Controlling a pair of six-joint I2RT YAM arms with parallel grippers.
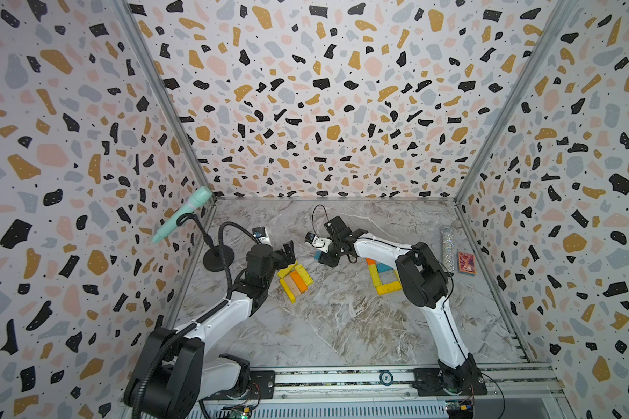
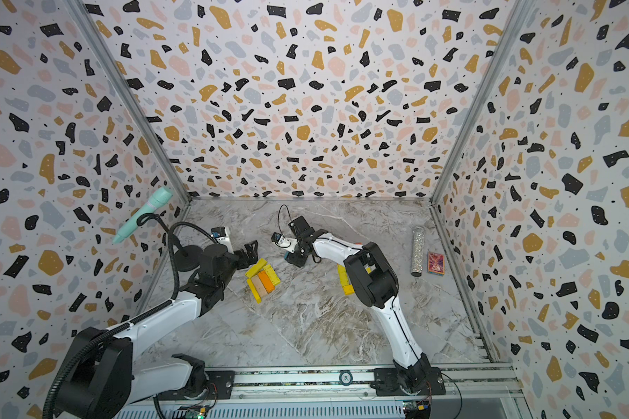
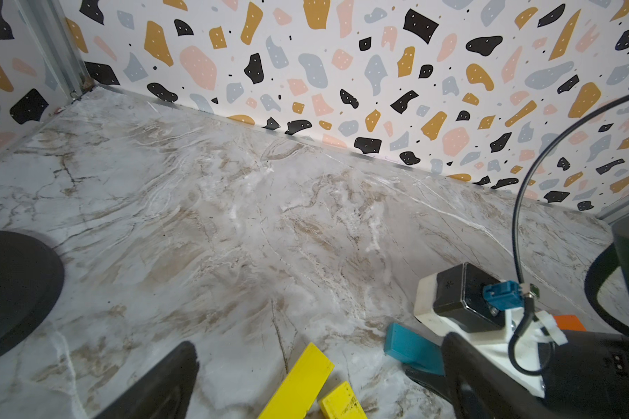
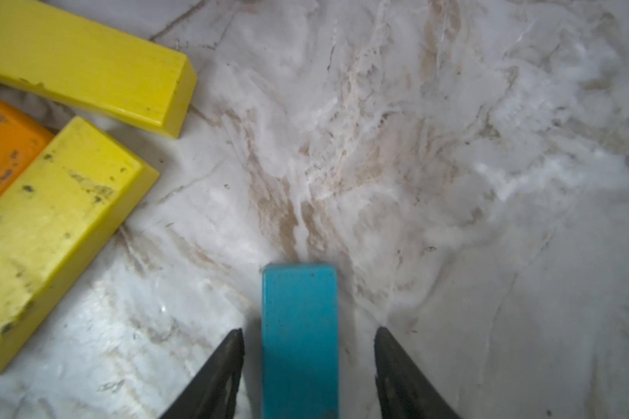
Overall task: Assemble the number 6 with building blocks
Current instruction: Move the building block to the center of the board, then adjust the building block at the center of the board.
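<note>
My right gripper (image 4: 307, 332) is open, its fingers standing either side of a blue block (image 4: 300, 341) that lies flat on the marble, with a gap on each side. In both top views it hovers mid-table (image 1: 325, 257) (image 2: 294, 258) over that blue block (image 1: 317, 255). Behind the right arm lies a partial figure of yellow (image 1: 374, 274), blue (image 1: 385, 268) and orange (image 1: 370, 260) blocks. A loose pile of yellow, orange and bare-wood blocks (image 1: 295, 279) (image 2: 264, 277) lies to the left. My left gripper (image 1: 289, 252) (image 3: 320, 366) is open just above the pile's far end, holding nothing.
A mint microphone (image 1: 182, 214) on a gooseneck stand with a black round base (image 1: 218, 258) stands at the back left. A glittery tube (image 1: 447, 250) and a small red patterned box (image 1: 466, 263) lie by the right wall. Patterned walls enclose three sides.
</note>
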